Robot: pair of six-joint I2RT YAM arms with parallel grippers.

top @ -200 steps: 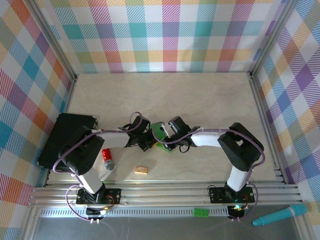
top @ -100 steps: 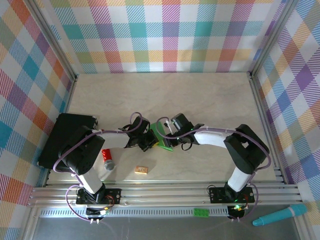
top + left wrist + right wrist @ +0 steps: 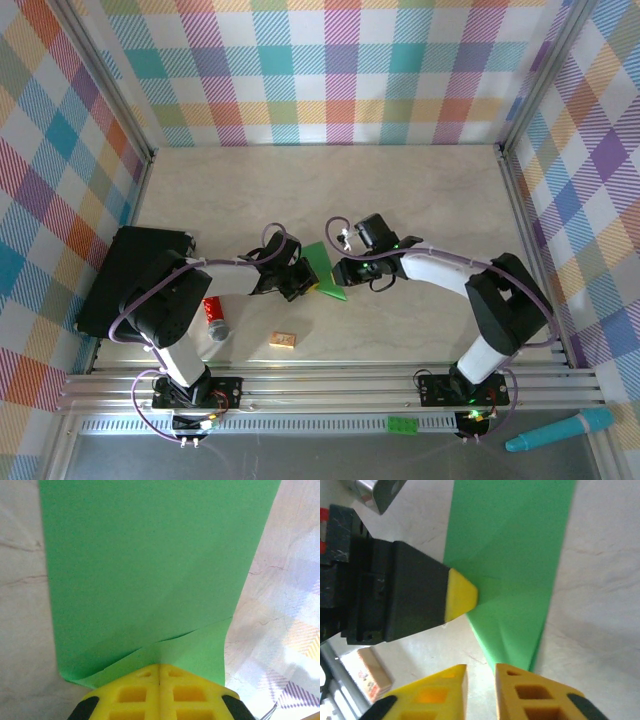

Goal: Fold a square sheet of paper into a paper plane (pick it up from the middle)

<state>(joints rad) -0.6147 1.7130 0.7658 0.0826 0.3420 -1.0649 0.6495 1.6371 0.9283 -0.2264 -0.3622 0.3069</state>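
The green sheet of paper (image 3: 325, 270), folded into a long shape that tapers to a point, lies low over the table between the two arms. My left gripper (image 3: 160, 666) is shut on one edge of it, yellow fingers pressed together over a fold line (image 3: 150, 570). In the right wrist view the left fingertips (image 3: 461, 595) pinch the paper's side (image 3: 515, 555). My right gripper (image 3: 480, 672) stands at the pointed end with a narrow gap between its fingers; bare table shows in that gap. The paper's tip runs beside its right finger.
A small wooden block (image 3: 283, 340) and a red-and-grey cylinder (image 3: 213, 315) lie near the left arm. A black box (image 3: 130, 280) sits at the table's left edge. A green brick (image 3: 403, 425) and a teal pen (image 3: 560, 430) rest outside the front rail.
My right gripper has let go of the paper and risen a little. The paper has stayed nearly flat, still pinched by the left gripper.
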